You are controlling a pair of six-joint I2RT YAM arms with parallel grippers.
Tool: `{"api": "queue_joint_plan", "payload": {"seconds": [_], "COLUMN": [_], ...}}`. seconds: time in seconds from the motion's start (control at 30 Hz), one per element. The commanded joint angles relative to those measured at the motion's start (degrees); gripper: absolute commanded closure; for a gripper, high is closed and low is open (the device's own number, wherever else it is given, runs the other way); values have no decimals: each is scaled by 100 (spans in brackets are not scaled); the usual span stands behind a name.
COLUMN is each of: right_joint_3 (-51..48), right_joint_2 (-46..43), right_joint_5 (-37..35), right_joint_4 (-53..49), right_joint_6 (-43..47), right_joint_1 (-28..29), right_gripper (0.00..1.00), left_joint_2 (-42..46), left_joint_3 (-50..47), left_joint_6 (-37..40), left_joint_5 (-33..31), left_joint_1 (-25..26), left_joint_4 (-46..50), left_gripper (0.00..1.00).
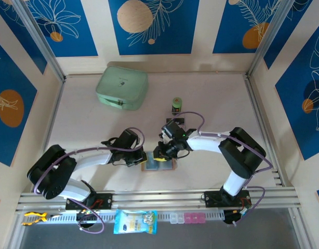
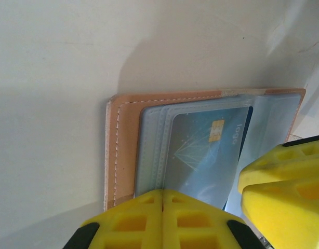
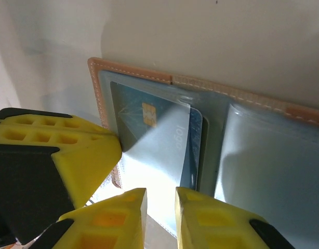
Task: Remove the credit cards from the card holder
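Yellow left gripper (image 2: 163, 220) pressed together at near edge of card holder (image 2: 120, 150) | right gripper (image 3: 160, 218) slightly parted beside it, pinching nothing | holder open, near-centre of table (image 1: 216, 104), credit cards (image 2: 206, 150) sleeved | step: grasping top card | next: pinch exposed edge, slide out

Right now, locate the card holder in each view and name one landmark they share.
Top external: card holder just below centre, lying open.
Left wrist: card holder centre to right, tan edge at left.
Right wrist: card holder across the middle, tan edge along the top.
Shared landmark: the blue chip card in its sleeve, seen in both wrist views.
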State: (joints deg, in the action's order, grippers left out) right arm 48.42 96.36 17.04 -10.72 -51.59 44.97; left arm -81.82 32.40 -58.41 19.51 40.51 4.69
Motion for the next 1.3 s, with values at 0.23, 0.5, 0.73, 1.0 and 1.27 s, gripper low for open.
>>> {"api": "queue_joint_plan", "payload": {"seconds": [0.23, 0.5, 0.73, 1.0, 1.27], "right_joint_3": [150, 254, 343, 321, 242], "right_joint_2": [215, 196, 74, -47, -127], "right_joint_5": [43, -340, -540, -368, -333], "right_joint_4": [-158, -588, -892, -870, -859], "right_joint_6": [26, 166, 294, 239, 172], "right_joint_1": [47, 80, 80, 97, 121], "right_gripper": [78, 77, 76, 76, 76], "left_joint_2": [-40, -68, -23, 119, 246], "left_joint_3": [-108, -111, -127, 60, 223], "left_joint_6": [98, 129, 129, 160, 204], "left_joint_5": [17, -8, -54, -39, 8], "left_joint_1": [-41, -42, -41, -43, -17], "left_joint_4": [155, 199, 237, 357, 455], "left_gripper": [95, 95, 94, 93, 92]}}
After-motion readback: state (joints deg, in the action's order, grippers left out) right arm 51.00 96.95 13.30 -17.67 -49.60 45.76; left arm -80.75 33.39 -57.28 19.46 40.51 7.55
